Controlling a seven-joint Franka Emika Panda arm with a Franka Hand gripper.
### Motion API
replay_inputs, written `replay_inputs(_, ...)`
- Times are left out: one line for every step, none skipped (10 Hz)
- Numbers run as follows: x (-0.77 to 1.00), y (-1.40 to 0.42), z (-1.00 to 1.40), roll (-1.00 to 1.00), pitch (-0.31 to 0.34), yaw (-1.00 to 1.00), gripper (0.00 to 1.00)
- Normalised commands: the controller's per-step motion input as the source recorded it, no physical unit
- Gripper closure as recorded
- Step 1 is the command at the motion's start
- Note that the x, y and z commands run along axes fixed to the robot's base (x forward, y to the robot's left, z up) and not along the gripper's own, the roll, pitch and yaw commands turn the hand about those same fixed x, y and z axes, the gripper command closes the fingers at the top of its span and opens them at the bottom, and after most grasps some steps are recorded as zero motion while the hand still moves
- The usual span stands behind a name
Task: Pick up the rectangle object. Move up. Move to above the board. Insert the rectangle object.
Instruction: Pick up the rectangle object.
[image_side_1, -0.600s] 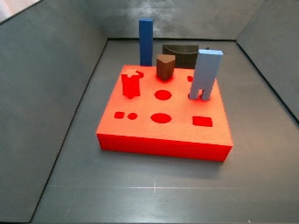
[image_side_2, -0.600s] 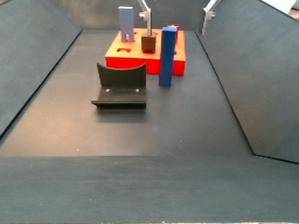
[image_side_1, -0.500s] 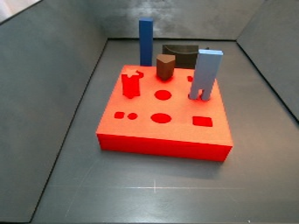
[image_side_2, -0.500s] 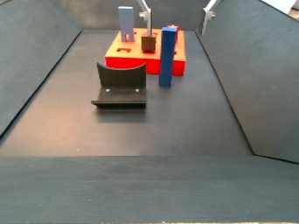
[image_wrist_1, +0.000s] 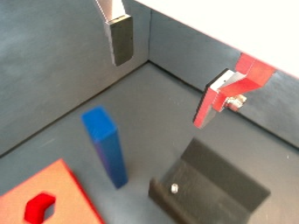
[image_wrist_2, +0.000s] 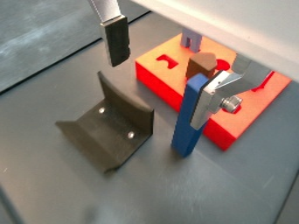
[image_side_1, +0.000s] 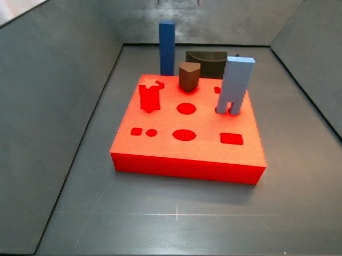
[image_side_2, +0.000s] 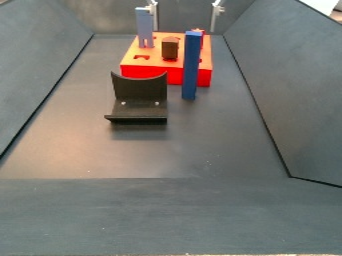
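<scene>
The rectangle object, a tall deep-blue bar (image_side_2: 194, 64), stands upright on the floor between the board (image_side_2: 139, 68) and the fixture (image_side_2: 138, 96). It also shows in a side view (image_side_1: 166, 47) behind the board (image_side_1: 201, 150), and in both wrist views (image_wrist_1: 107, 147) (image_wrist_2: 188, 122). My gripper (image_side_2: 185, 7) is open and empty, high above the bar. In both wrist views the gripper (image_wrist_1: 170, 70) (image_wrist_2: 163, 74) has its fingers (image_wrist_2: 117, 41) wide apart, with the bar below them.
On the board stand a grey-blue two-legged block (image_side_1: 237, 85), a brown piece (image_side_1: 189, 75) and a small red notched peg (image_side_1: 150, 97). Grey walls enclose the floor on all sides.
In the side view that shows the fingers, the gripper has shifted left, so that it now stands more nearly over the blue bar. The pieces have not moved.
</scene>
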Motion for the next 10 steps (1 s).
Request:
replay_inputs(0.03, -0.21, -0.12, -0.01, -0.004, 0.0, 0.0)
replay_inputs(-0.09, -0.03, -0.15, -0.08, -0.039, -0.07, 0.0)
replay_inputs(-0.19, -0.11, -0.31, 0.0, 0.003, -0.33, 0.0)
replay_inputs(-0.05, -0.21, -0.39, -0.05, 0.0, -0.4, 0.0)
replay_inputs(-0.04, -0.26, -0.4, -0.05, 0.0, -0.31, 0.0)
replay_inputs(-0.03, -0.27, -0.41, -0.04, 0.0, -0.09, 0.0)
replay_inputs(-0.13, -0.25, -0.38, 0.0, 0.0, 0.0, 0.0)
replay_inputs(-0.18, -0.16, -0.35, 0.0, 0.0, 0.0, 0.0)
replay_inputs(-0.21, -0.11, -0.31, -0.02, 0.0, 0.0, 0.0)
replay_inputs(-0.14, -0.09, -0.26, -0.03, 0.0, 0.0, 0.0)
